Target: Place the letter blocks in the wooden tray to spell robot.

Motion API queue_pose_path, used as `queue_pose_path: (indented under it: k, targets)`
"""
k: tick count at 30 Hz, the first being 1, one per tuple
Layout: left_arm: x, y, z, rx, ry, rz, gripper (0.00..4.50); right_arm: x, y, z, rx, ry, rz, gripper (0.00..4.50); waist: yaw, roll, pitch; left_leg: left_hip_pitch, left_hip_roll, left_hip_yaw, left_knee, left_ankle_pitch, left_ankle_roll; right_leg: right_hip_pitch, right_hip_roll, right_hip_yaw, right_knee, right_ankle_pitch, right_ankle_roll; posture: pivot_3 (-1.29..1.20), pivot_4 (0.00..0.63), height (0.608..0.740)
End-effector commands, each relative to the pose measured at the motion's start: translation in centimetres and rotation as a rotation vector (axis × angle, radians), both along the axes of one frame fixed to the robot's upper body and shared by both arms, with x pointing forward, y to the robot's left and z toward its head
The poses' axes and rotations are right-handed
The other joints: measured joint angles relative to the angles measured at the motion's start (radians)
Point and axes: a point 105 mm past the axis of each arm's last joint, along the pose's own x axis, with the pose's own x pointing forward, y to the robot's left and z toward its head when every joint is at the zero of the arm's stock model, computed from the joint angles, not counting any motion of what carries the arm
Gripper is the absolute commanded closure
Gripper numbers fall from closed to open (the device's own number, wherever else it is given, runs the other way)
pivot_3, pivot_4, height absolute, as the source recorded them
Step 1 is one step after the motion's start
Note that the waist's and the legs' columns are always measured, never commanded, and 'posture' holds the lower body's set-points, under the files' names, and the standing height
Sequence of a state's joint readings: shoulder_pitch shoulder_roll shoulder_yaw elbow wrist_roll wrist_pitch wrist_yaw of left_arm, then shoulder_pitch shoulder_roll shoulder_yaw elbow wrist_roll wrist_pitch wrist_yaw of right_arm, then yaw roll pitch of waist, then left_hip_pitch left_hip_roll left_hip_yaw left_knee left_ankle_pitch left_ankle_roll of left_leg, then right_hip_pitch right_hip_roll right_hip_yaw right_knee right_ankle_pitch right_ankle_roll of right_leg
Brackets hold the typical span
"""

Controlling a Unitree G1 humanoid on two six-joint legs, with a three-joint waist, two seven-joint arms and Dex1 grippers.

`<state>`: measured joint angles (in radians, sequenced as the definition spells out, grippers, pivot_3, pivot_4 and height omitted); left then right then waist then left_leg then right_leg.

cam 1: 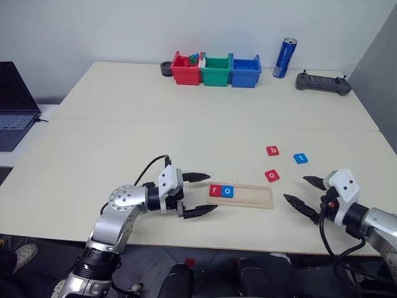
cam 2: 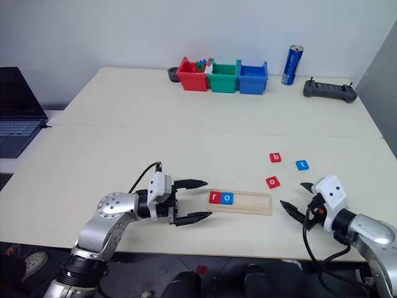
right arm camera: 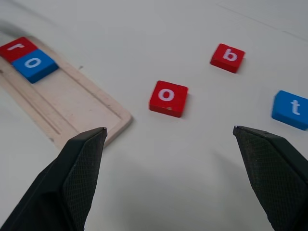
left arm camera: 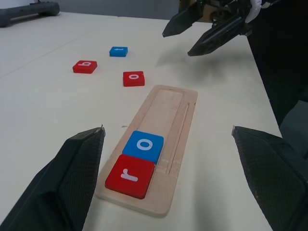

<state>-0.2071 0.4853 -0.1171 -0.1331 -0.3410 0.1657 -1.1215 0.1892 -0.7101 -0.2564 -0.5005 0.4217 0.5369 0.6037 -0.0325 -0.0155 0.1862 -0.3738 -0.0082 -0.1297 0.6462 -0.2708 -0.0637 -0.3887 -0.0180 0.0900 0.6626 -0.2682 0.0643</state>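
Note:
The wooden tray (cam 1: 248, 196) lies near the table's front edge. At its left end sit a red "r" block (cam 1: 215, 190) and a blue "o" block (cam 1: 227, 191), side by side. Three more letter blocks lie loose on the table beyond the tray's right end: a red "o" (cam 1: 272, 176), a red "b" (cam 1: 272, 151) and a blue "t" (cam 1: 301, 158). My left gripper (cam 1: 201, 194) stands open just left of the tray, pointing at it, empty. My right gripper (cam 1: 304, 193) is open and empty to the right of the tray, facing the red "o" (right arm camera: 168, 97).
Red (cam 1: 185, 69), green (cam 1: 216, 71) and blue (cam 1: 245, 72) bins stand at the table's far side. A blue can (cam 1: 285, 58) and a dark controller (cam 1: 322, 82) are at the far right. A laptop (cam 1: 15, 112) sits off the left edge.

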Motion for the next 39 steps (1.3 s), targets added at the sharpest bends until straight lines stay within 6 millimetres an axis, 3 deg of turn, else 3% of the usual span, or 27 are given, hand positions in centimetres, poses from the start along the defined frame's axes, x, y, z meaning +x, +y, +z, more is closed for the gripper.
queue_pose_path:
  k: [1, 25, 29, 34, 39]
  targets:
    - [0.0, 0.3, 1.2, -0.023, -0.052, 0.020, 0.02, 0.5, -1.1, 0.9, -0.025, -0.062, -0.069, 0.00, 0.000, 0.000, 0.000, 0.000, 0.000, 0.000, 0.000, 0.000, 0.000, 0.000, 0.000, 0.000, 0.000, 0.000, 0.000, 0.00, 0.150, 0.740]
    - [0.2, 0.2, 0.9, -0.019, -0.056, 0.038, 0.02, 1.2, 0.0, 1.8, 0.013, -0.096, -0.056, 0.00, 0.000, 0.000, 0.000, 0.000, 0.000, 0.000, 0.000, 0.000, 0.000, 0.000, 0.000, 0.000, 0.000, 0.000, 0.000, 0.00, 0.150, 0.740]
    - [0.3, 0.4, 0.8, -0.017, -0.060, 0.043, 0.02, 2.8, 0.9, 2.8, 0.019, -0.077, -0.043, 0.00, -0.005, 0.000, 0.000, 0.000, 0.000, 0.002, 0.000, 0.000, 0.000, 0.000, 0.000, 0.002, 0.000, 0.000, 0.000, 0.00, 0.150, 0.740]
    - [0.5, 0.6, 0.8, -0.014, -0.066, 0.057, 0.02, 6.9, 1.2, 3.9, 0.019, -0.032, -0.098, 0.00, -0.009, 0.000, 0.000, 0.002, 0.001, 0.004, 0.000, 0.000, 0.000, 0.000, 0.001, 0.004, 0.000, 0.000, 0.000, 0.00, 0.150, 0.740]
    - [0.5, 0.7, 0.8, -0.012, -0.069, 0.068, 0.02, 9.6, 2.1, 3.8, 0.052, 0.017, -0.153, 0.00, -0.006, 0.000, 0.000, 0.000, 0.000, 0.002, -0.001, 0.000, 0.000, -0.001, 0.000, 0.002, -0.001, 0.000, 0.000, 0.00, 0.150, 0.740]
